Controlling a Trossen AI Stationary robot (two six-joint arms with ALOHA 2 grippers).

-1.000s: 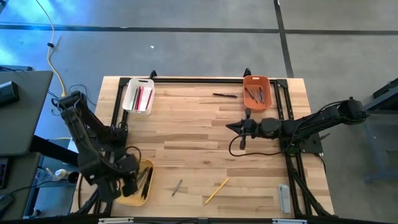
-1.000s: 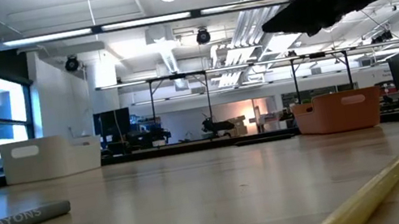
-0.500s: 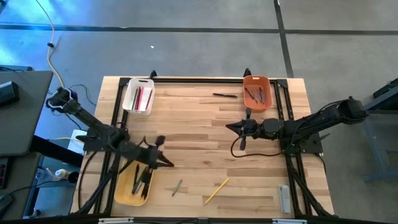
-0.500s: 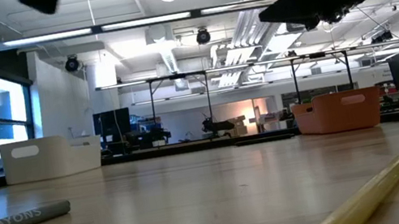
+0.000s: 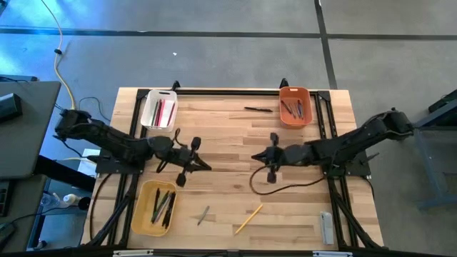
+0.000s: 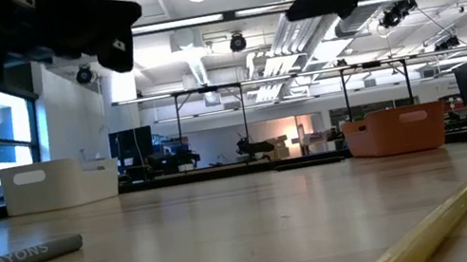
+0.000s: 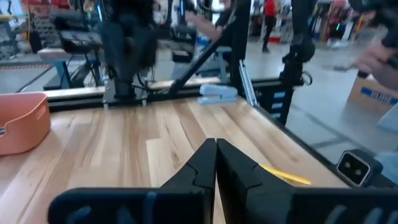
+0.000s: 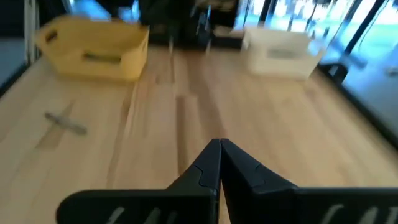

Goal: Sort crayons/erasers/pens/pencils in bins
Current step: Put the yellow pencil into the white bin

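Both arms up over mid-bench, nothing carried. Left claw (image 5: 203, 166) pressed together, tips meeting in own wrist view, hovering just beyond the far end of the yellow bin (image 5: 156, 207), toward bench centre. Right claw (image 5: 255, 156) likewise pressed together and empty, further from the yellow bin toward the orange bin (image 5: 294, 106) side, roughly facing the left one across the middle. Sorted so far: dark sticks in the yellow bin, red and pink ones in the white bin (image 5: 159, 110) straight across the bench from it, a few dark ones in the orange bin. Loose on the bench (image 5: 228, 135): grey crayon just beside the yellow bin, yellow pencil (image 5: 248, 218) a bit further out on the same edge, dark pen (image 5: 258, 109) well away, just beside the orange bin. Grey flat bar (image 5: 326, 228) at the corner past the pencil, not a sort item. Handling guess: all light, stiff, thin, lying flat on wood; round bodies likely to roll or squirt out of a pinch. Best taken mid-length, fingers square across the axis, from straight above, tips near the surface. Crayons brittle, so gentle squeeze. Pencil longest, off-centre pinch would let it swing.
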